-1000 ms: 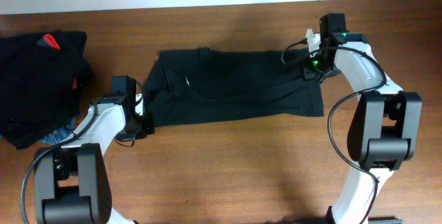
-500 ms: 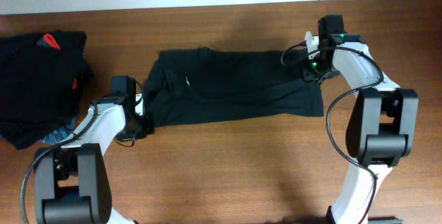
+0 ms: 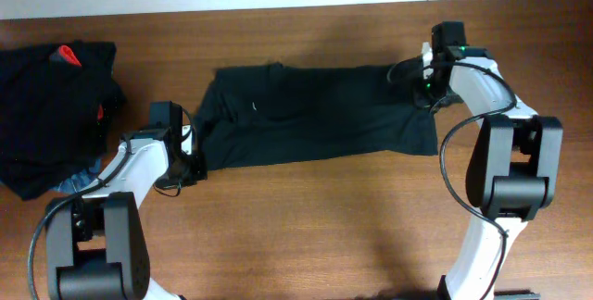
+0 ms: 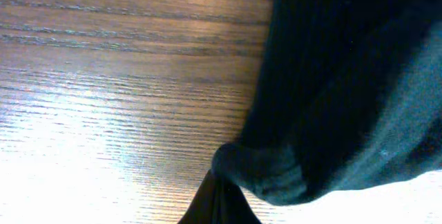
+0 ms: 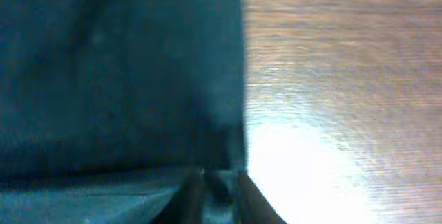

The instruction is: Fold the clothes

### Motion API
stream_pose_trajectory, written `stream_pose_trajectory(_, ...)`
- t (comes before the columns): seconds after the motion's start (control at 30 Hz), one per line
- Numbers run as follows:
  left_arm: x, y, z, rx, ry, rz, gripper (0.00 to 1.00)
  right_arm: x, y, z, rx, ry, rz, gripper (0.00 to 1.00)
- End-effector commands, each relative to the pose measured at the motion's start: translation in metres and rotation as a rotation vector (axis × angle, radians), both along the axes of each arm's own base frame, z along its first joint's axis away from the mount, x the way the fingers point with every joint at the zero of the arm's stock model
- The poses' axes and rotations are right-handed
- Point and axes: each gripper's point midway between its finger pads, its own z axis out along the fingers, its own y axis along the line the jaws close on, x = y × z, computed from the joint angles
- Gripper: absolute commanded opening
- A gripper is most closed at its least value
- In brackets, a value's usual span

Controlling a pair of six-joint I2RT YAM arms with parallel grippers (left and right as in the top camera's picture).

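Note:
A plain black shirt (image 3: 315, 115) lies spread flat across the middle of the table, with a small white logo (image 3: 255, 107) near its left end. My left gripper (image 3: 192, 155) sits at the shirt's lower left corner. In the left wrist view the left gripper (image 4: 222, 182) is shut on a bunched fold of the shirt (image 4: 345, 79). My right gripper (image 3: 425, 91) is at the shirt's upper right edge. In the right wrist view the right gripper (image 5: 219, 184) is slightly open at the hem of the shirt (image 5: 117, 72), with cloth between its fingers (image 5: 188, 200).
A heap of other dark clothes (image 3: 51, 119) with red patches lies at the table's left end, beside my left arm. Bare brown wood (image 3: 315, 226) runs along the front of the table. A pale wall borders the far edge.
The right gripper has narrowed onto the shirt's right edge and shifted slightly right. The shirt's right side now looks stretched and smoother. The left arm has not moved.

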Motion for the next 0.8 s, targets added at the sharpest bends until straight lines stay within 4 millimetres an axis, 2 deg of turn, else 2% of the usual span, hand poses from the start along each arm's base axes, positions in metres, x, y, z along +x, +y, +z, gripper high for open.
stream_pose_trajectory(0.0,-0.023,0.009,-0.024,0.031,0.088,0.024,0.01,0.007,-0.011,0.006,-0.029,-0.022,-0.029,0.4)
stream_pose_trajectory(0.1,-0.023,0.009,-0.024,0.031,0.088,0.024,0.01,0.003,-0.009,0.011,-0.016,-0.011,-0.026,0.41)
stream_pose_trajectory(0.17,-0.023,0.009,-0.024,0.031,0.088,0.024,0.01,0.001,-0.003,0.023,0.012,-0.016,-0.018,0.39)
stream_pose_trajectory(0.27,-0.023,0.009,-0.024,0.03,0.087,0.024,0.01,-0.007,0.011,0.043,0.09,-0.018,0.004,0.36)
stream_pose_trajectory(0.33,-0.018,0.007,-0.024,0.02,0.068,0.023,0.0,-0.02,0.027,0.048,0.174,0.02,0.027,0.35)
stream_pose_trajectory(0.4,-0.004,-0.002,-0.021,-0.035,0.016,0.012,0.0,-0.033,0.039,0.044,0.234,0.07,0.059,0.35)
stream_pose_trajectory(0.53,0.028,-0.017,-0.001,-0.115,-0.083,-0.051,0.0,-0.042,0.04,0.038,0.243,0.104,0.056,0.35)
stream_pose_trajectory(0.63,0.039,-0.017,0.012,-0.116,-0.117,-0.055,0.0,-0.045,0.041,0.036,0.244,0.117,0.054,0.36)
stream_pose_trajectory(0.67,0.045,-0.016,0.023,-0.11,-0.141,-0.056,0.0,-0.049,0.041,0.034,0.246,0.132,0.052,0.35)
stream_pose_trajectory(0.77,0.043,-0.007,0.034,-0.061,-0.145,-0.05,0.0,-0.052,0.041,0.032,0.248,0.146,0.051,0.35)
